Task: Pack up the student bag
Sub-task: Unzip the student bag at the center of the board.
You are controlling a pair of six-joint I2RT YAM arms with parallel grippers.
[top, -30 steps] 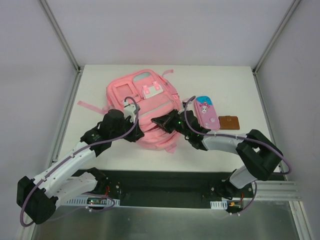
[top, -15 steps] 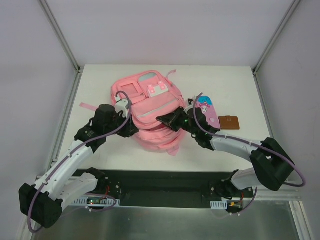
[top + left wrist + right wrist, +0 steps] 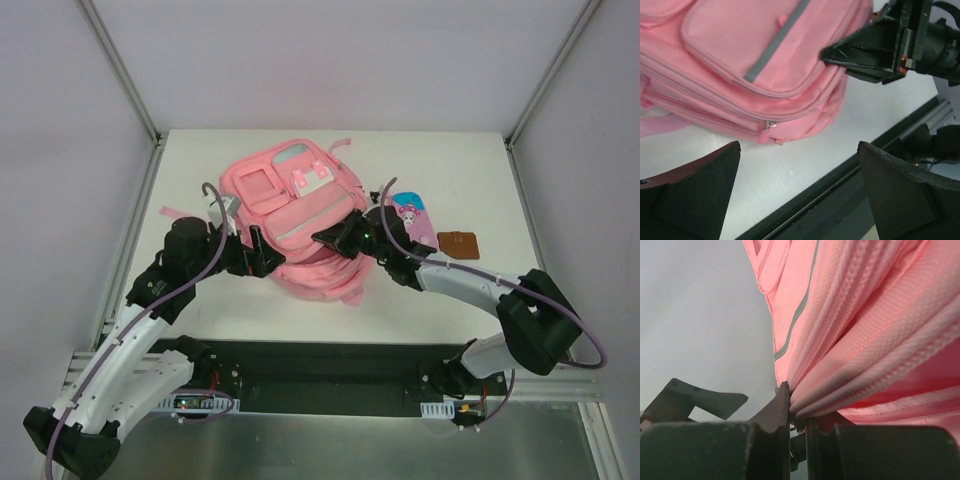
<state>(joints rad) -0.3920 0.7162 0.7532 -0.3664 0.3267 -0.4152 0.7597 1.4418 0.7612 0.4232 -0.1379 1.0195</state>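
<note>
I see the student bag (image 3: 300, 215) lying front pockets up in the upper middle of the white tabletop (image 3: 460, 170). My right hand (image 3: 320, 238) pinches a fold of its pink fabric at the lip of the bag's opening, and my left hand (image 3: 258, 262) sits spread wide just beside its lower left, gripping nothing. A cartoon pencil case (image 3: 412, 222) and a brown wallet (image 3: 458, 244) lie further right.

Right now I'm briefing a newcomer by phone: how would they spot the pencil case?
Start at the big pink backpack mid-table. Just to its right lies the pencil case: small, oblong, with a cartoon print on pink and blue, unlike the plain brown wallet beside it.
</note>
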